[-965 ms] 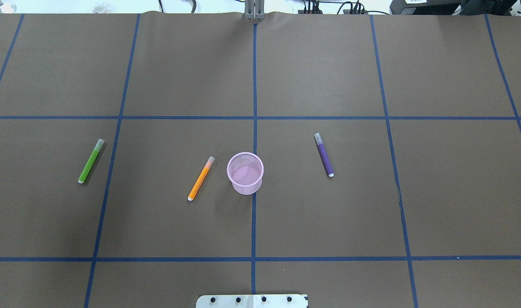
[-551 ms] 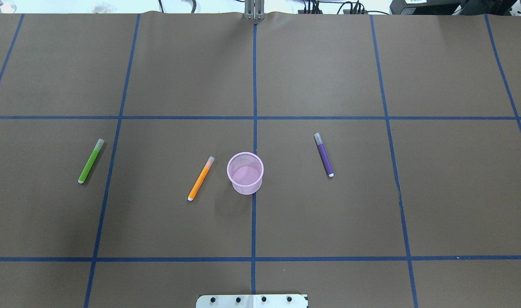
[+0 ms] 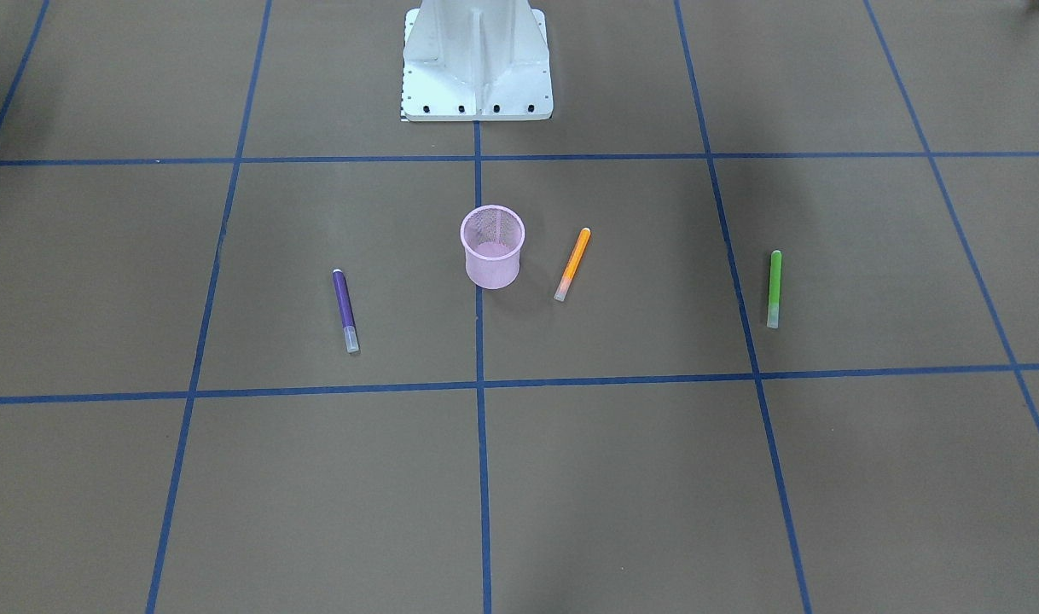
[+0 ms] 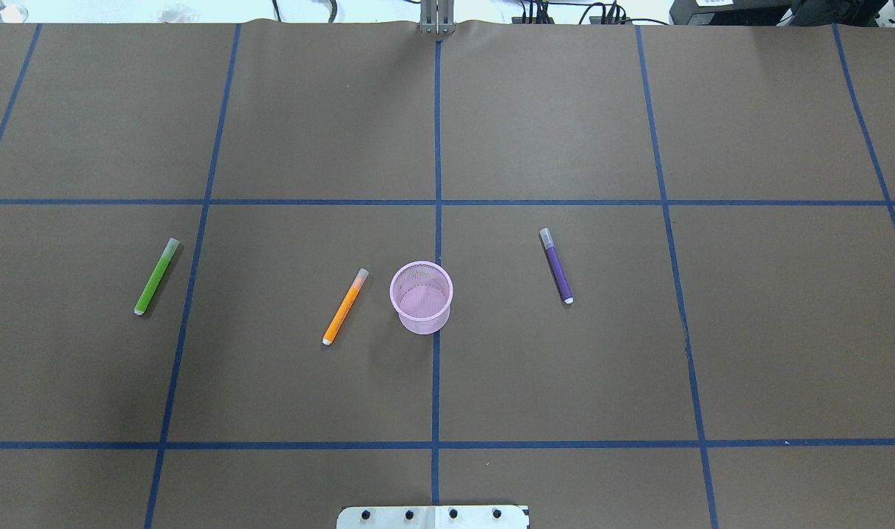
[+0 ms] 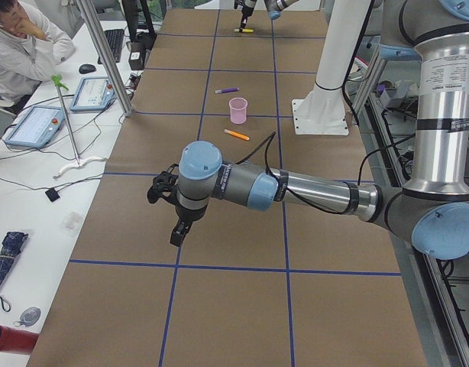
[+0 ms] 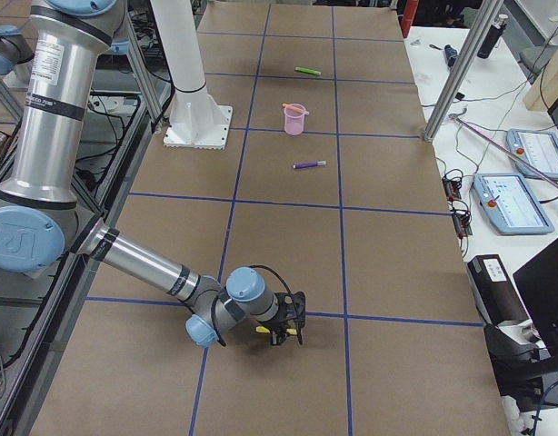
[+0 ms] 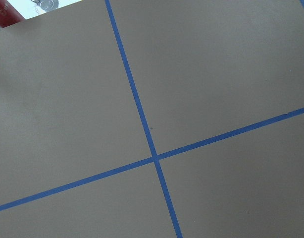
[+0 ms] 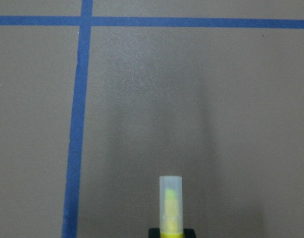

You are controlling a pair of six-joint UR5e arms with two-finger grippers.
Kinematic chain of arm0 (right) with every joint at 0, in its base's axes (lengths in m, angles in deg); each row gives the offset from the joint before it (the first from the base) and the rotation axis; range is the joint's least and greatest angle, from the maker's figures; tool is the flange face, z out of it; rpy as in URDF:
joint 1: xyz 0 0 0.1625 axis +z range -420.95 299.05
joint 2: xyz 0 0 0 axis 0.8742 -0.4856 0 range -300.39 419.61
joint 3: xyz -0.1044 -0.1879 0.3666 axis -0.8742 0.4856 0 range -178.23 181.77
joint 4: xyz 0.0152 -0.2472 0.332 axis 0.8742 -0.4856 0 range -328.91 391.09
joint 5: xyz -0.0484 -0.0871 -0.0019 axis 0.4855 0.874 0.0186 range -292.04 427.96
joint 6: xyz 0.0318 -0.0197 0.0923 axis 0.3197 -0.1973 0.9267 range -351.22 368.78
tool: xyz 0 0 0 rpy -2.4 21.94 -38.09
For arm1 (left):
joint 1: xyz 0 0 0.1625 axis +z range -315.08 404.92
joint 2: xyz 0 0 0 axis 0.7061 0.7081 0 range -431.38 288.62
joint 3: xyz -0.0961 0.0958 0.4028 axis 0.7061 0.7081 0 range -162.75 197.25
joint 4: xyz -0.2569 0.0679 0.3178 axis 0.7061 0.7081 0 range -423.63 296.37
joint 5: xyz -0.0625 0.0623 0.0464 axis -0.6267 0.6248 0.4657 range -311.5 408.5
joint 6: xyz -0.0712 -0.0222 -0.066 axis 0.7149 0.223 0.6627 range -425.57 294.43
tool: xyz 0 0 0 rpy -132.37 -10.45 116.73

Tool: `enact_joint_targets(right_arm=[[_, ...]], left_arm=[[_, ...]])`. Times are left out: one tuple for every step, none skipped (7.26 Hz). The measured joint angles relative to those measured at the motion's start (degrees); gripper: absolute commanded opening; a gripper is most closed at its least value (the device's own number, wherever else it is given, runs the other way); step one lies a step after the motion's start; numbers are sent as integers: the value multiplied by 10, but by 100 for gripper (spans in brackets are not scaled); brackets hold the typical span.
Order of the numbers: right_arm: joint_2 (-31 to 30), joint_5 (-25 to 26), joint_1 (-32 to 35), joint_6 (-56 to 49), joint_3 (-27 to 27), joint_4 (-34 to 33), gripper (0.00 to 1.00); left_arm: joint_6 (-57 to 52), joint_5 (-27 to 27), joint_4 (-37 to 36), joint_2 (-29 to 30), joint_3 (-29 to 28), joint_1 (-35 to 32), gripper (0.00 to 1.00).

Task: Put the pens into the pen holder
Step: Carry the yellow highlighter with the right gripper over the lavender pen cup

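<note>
One holder is standing upright at the centre of the overhead view, on the table. Four pens are showing. Three are lying flat on the table, apart from the holder: the orange pen just left of it, the green pen at far left and the purple pen to its right. Two end effectors are showing. The right end effector, low in the right side view, is gripping the yellow pen, fingers narrow. The left end effector is hanging above the table, fingers wide.
</note>
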Motion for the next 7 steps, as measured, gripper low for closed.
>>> enact_joint_targets(right_arm=[[7, -1, 0, -1, -29, 7, 0], [24, -3, 0, 0, -65, 19, 0], [55, -14, -3, 2, -92, 37, 0], [92, -36, -16, 4, -106, 55, 0], [126, -54, -35, 8, -119, 67, 0], [152, -55, -53, 15, -141, 73, 0], [167, -35, -74, 28, -171, 76, 0]], left_arm=[[0, -4, 3, 0, 1, 0, 100], [1, -8, 16, 0, 0, 0, 100], [2, -10, 33, 0, 1, 0, 100], [2, -11, 49, 1, 2, 0, 100], [2, -11, 65, 1, 2, 0, 100], [1, -17, 90, -1, 2, 1, 100], [1, -33, 122, -7, 0, 2, 100]])
